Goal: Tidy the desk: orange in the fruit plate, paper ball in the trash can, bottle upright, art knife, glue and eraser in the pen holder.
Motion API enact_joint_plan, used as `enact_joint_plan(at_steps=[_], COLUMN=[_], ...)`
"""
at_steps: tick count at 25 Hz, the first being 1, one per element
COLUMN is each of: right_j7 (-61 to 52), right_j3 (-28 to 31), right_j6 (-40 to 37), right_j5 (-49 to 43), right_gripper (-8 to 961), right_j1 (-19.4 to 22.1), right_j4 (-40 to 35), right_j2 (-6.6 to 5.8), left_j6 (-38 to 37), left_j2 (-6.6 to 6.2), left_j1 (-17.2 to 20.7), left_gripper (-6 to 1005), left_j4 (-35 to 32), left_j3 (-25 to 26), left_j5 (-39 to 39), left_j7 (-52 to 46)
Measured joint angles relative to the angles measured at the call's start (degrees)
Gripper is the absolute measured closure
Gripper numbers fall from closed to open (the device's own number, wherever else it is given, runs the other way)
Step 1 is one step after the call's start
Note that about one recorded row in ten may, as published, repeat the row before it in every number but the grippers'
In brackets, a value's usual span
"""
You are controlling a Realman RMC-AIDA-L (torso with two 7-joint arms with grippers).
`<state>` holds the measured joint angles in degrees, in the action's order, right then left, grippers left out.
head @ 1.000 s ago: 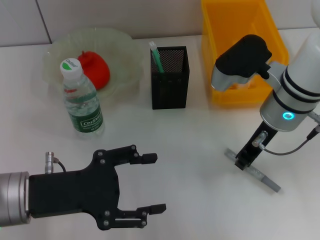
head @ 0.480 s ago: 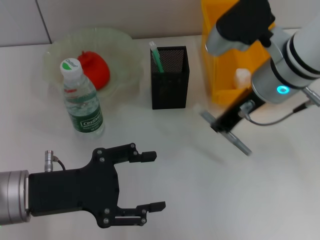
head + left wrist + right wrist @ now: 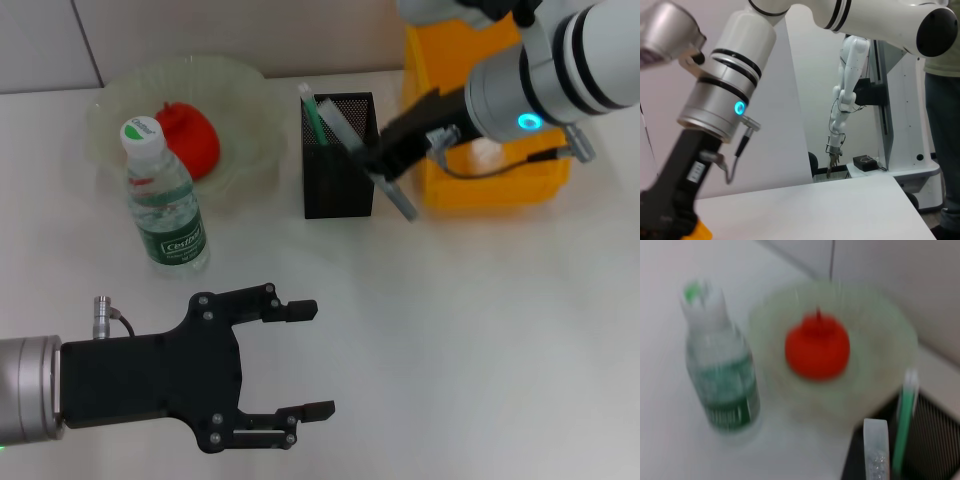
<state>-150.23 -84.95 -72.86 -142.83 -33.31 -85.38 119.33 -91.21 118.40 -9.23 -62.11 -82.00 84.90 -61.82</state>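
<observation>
**Annotator:** While I had the right arm up over the desk, its right gripper was pinching the art knife, a grey strip held tilted. The knife's upper end reached over the open top of the pen holder, and its lower end hung past the fingers toward the desk, in front of the holder's corner.

**Reviewer:** Was anything in the holder?

**Annotator:** A green-and-white stick leaned in the corner away from the right fingers. I couldn't tell what it was.

**Reviewer:** Left side?

**Annotator:** The left gripper was held well above bare desk, fingers spread wide, nothing between them. It was well apart from everything.

**Reviewer:** The other items?

**Annotator:** The orange lay in the fruit plate, beyond the left fingertips and off to the left. The bottle stood upright, cap on top, just in front of the plate and touching its near rim in the head view. The trash can stood behind the right gripper, on the far side of the fingers from the holder. Something white showed inside it, mostly hidden by the arm.

**Reviewer:** Eraser?

**Annotator:** I couldn't pick it out.
</observation>
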Motion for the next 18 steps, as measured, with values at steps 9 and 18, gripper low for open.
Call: enact_joint_plan(at_steps=[9, 18], right_j7=[9.31, 25.84], right_j3=[1.19, 8.61], right_j6=[10.35, 11.69], right_j5=[11.65, 27.72], right_gripper=[820, 821], right_j1=[2.57, 3.41], right_j4=[-0.24, 6.77], right_j2=[-0.08, -0.12], left_j6=[-0.05, -0.31], left_j2=[0.16, 0.18], left_j1=[0.10, 0.53], left_gripper=[212, 212], left_j4=[-0.22, -0.49], left_j3=[0.00, -0.51], left_j5=[0.00, -0.79], left_j7=[-1.96, -2.80])
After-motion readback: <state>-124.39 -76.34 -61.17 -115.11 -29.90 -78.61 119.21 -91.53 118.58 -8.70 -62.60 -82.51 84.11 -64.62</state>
